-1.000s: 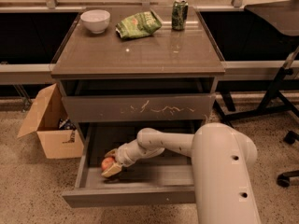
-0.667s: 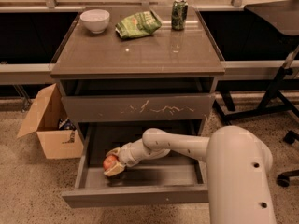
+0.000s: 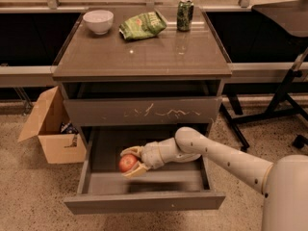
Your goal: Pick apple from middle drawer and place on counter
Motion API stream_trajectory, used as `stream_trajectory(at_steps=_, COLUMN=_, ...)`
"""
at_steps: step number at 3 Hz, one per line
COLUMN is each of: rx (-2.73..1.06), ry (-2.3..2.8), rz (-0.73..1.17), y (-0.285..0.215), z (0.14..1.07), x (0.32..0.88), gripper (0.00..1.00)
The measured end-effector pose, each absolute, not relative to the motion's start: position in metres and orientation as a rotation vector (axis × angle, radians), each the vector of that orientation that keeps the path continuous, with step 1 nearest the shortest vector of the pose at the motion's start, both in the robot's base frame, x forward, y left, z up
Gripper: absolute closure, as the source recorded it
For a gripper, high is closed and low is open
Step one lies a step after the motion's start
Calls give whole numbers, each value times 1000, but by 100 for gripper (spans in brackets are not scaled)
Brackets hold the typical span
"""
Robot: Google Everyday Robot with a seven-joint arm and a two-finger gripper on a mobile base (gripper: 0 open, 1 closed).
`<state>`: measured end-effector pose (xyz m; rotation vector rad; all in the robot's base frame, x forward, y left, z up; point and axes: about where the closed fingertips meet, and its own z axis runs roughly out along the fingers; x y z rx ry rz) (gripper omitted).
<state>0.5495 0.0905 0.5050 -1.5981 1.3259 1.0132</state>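
Observation:
The red apple (image 3: 127, 163) sits between my gripper's (image 3: 132, 161) two yellowish fingers, inside the open middle drawer (image 3: 144, 201), left of its centre. The gripper is shut on the apple and holds it well above the drawer floor. My white arm (image 3: 226, 160) reaches in from the lower right. The drawer with the scratched front (image 3: 144, 112) above is closed. The glossy counter (image 3: 144, 57) tops the cabinet.
On the counter stand a white bowl (image 3: 98, 21), a green chip bag (image 3: 143, 25) and a green can (image 3: 185, 14). An open cardboard box (image 3: 50, 129) sits on the floor left of the cabinet. A dark stand's legs (image 3: 284, 105) are at the right.
The gripper with the apple has shifted a little right and well up inside the drawer, and the arm's base has moved right.

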Motion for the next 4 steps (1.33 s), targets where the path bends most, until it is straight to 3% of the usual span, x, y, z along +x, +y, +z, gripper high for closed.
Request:
stream_trajectory(at_steps=1, rx=-1596, ry=1329, rz=1010, y=92, z=505, x=551, gripper=100)
stream_trajectory(at_steps=4, rx=-1576, ry=1195, rz=971, y=111, z=700, x=499, gripper=100)
